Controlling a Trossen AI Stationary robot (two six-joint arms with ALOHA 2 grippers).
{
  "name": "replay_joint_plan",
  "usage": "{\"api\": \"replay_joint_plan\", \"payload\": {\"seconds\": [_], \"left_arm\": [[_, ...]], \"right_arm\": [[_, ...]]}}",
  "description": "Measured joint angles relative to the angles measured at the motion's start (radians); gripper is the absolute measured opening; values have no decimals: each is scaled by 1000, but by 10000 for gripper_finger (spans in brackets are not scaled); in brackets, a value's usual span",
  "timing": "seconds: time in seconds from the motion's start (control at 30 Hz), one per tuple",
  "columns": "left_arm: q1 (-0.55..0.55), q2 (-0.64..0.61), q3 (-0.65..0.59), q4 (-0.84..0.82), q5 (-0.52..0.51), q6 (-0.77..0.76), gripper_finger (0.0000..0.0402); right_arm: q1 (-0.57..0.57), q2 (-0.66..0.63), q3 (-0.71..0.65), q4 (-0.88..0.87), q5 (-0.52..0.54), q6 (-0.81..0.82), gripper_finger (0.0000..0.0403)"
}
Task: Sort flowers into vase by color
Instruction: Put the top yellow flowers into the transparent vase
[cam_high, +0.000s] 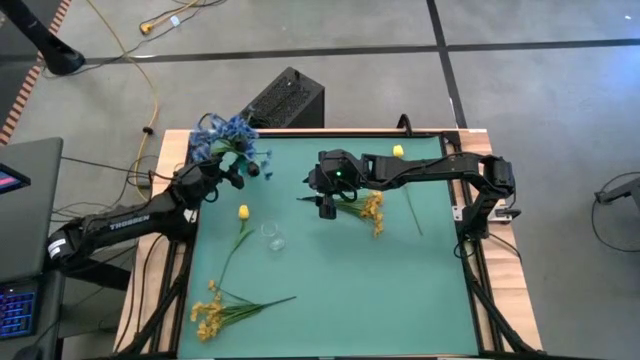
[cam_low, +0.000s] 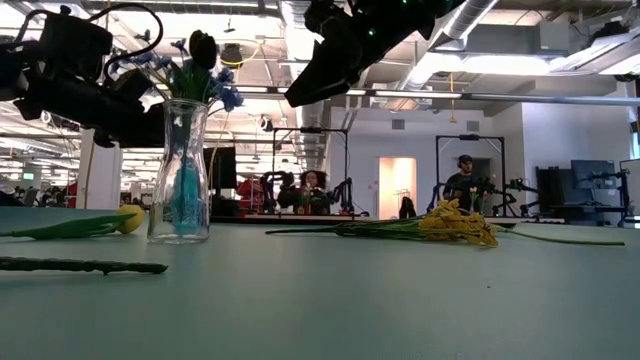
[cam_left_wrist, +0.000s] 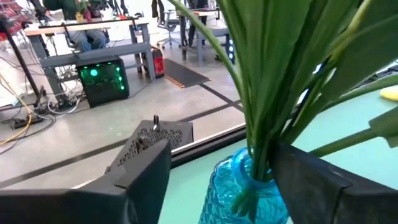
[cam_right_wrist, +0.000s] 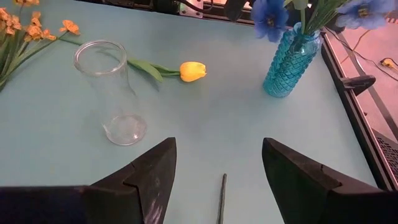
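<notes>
With the left gripper (cam_high: 236, 172) spread wide around the stems of the blue flowers (cam_high: 228, 135) in the blue vase (cam_right_wrist: 290, 61) at the high view's upper left, a careless retreat could have snagged the leaves and toppled it, while the right gripper (cam_high: 325, 205) hung wide and empty above the yellow spray (cam_high: 371, 208) mid-table.

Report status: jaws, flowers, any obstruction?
Left gripper jaws open around blue flowers standing in blue vase. Right gripper jaws open, empty, above mat near yellow spray. Clear vase empty. No obstruction seen.
</notes>
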Motion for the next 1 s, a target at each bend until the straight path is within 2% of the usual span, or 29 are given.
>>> {"api": "replay_joint_plan", "payload": {"seconds": [0.13, 0.3, 0.37, 0.73, 1.0], "left_arm": [[0, 0, 0, 13, -6, 0, 276], [3, 0, 1, 18, -70, -2, 278], [12, 0, 1, 13, -64, -7, 278], [107, 0, 1, -30, 108, -75, 279], [115, -1, 1, -47, 215, -92, 279]], "right_arm": [[2, 0, 0, -1, 0, 0, 264], [6, 0, 0, -1, 0, 0, 264], [6, 0, 0, -1, 0, 0, 264], [6, 0, 0, -1, 0, 0, 264], [6, 0, 0, -4, 0, 0, 264]]}}
